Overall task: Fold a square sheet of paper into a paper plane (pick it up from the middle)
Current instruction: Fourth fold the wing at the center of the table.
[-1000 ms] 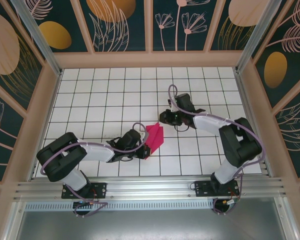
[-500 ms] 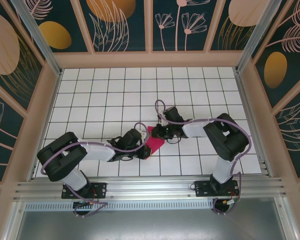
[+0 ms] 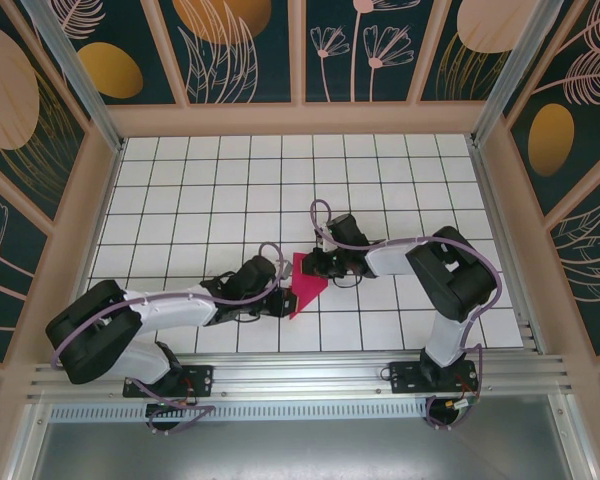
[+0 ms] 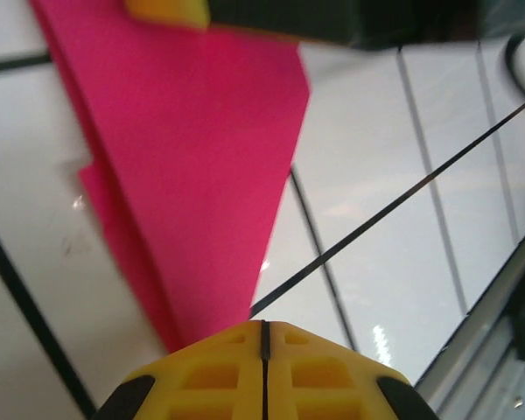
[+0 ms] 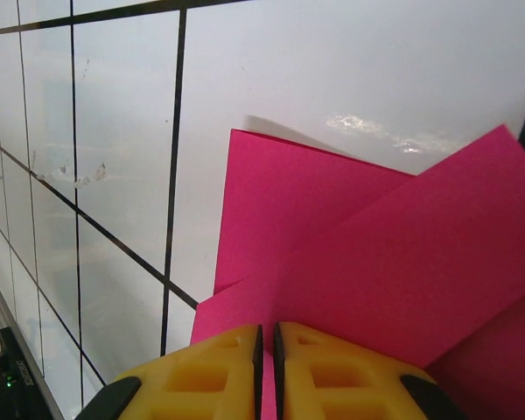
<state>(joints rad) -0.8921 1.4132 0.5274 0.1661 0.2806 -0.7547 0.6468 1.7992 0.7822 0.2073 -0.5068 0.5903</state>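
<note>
Right gripper was pressed down onto a flap of the pink paper, which lay part-folded on the tiled table between both grippers. Left gripper, jaws pressed together, sat on the paper's narrow near tip. The biggest risk was that pulling against that pinned tip could tear the paper. A lesser risk was the flap dragging askew and creasing off-line. The smallest was the thin paper slipping free.

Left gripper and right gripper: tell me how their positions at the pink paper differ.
The left gripper is at the narrow end of the pink paper; the right gripper presses down on its wider far end. The left fingers meet flush; the right fingers leave a thin slit with paper showing beneath it. Neither grips the paper.
</note>
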